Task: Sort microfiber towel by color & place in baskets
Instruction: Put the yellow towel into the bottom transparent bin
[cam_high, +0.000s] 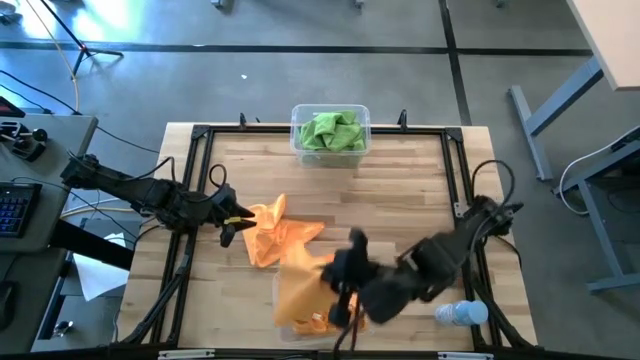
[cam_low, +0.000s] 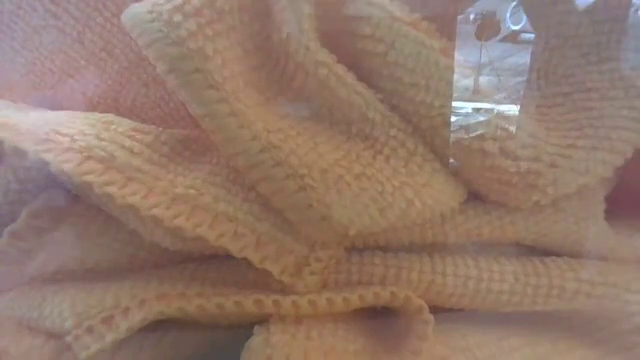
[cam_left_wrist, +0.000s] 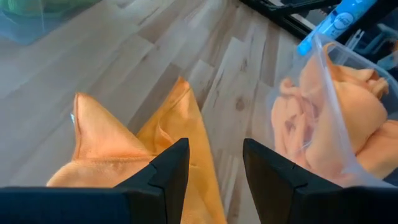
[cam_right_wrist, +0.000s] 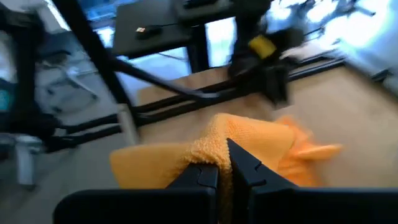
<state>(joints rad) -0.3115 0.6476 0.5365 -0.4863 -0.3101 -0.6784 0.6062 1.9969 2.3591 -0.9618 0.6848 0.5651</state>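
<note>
1. right gripper (cam_right_wrist: 225, 167) clenched on an orange towel (cam_right_wrist: 249, 146), lifted above the near bin (cam_high: 285, 325) at the table's front edge.
2. left gripper (cam_left_wrist: 214, 171) fingers spread, holding nothing, poised over a second orange towel (cam_high: 270, 230) lying on the table (cam_high: 400, 190).
3. near bin holds orange cloths (cam_left_wrist: 323, 118); they fill the low view.
4. far bin (cam_high: 330, 131) at the back edge holds green towels (cam_high: 332, 130).
5. bottle (cam_high: 462, 314) lies by the right arm.

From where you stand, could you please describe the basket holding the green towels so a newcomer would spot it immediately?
Look along the far edge of the wooden table, midway between its corners. There stands a clear plastic basket filled with crumpled lime green towels. The other basket, at the near edge, holds orange cloth instead.
</note>
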